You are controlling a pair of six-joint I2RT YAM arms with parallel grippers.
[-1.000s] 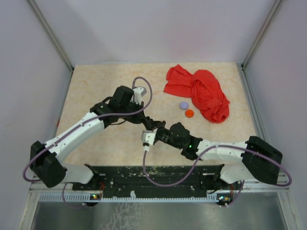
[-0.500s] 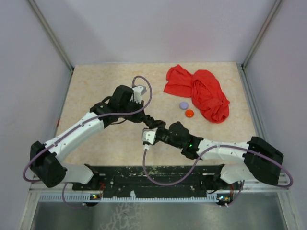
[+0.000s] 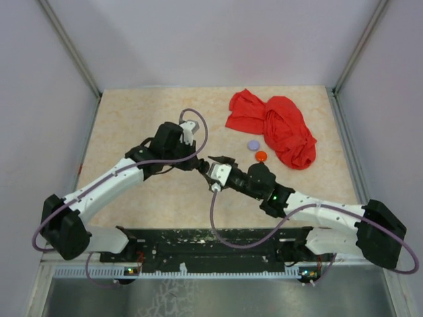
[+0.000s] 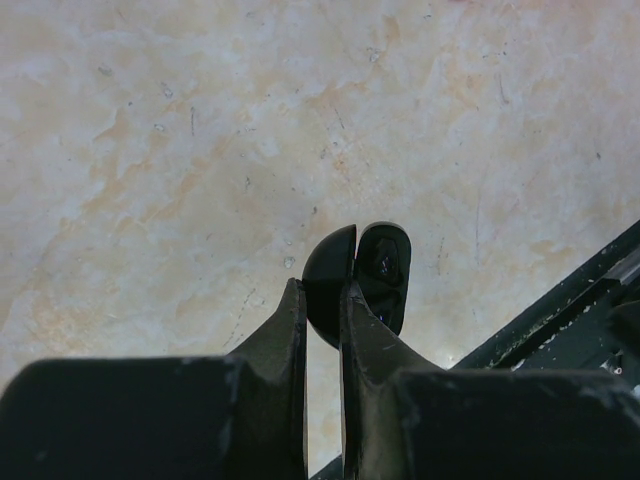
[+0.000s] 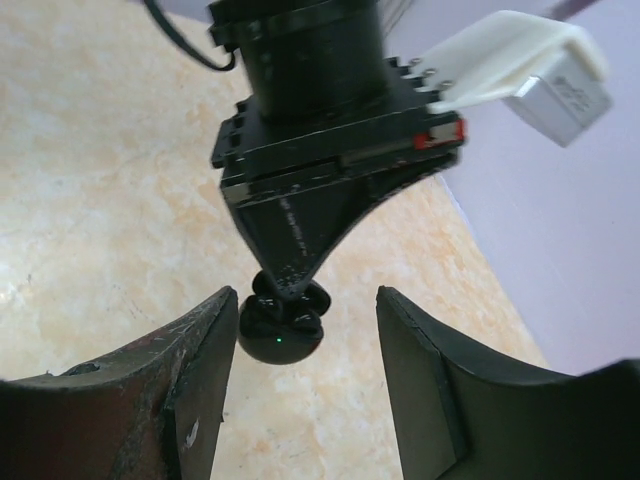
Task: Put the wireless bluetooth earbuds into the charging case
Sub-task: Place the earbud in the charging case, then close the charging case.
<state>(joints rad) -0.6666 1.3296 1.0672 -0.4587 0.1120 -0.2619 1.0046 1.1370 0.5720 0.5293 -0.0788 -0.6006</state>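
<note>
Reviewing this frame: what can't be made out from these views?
- Earbuds: seen in no view. Left wrist: the charging case is too dark inside. Right wrist: the left gripper covers its top.
- Top external: the case is hidden between the left gripper and the open right gripper.
- Top external: anything under the red cloth.

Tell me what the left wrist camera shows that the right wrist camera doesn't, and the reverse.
Only the left wrist: the charging case seen edge-on, with a split between its two halves.
Only the right wrist: a green light on the case, the right gripper open with a finger on either side of the case and clear of it, and the lavender wall.
Both: the left gripper shut on the case above the marbled table.
</note>
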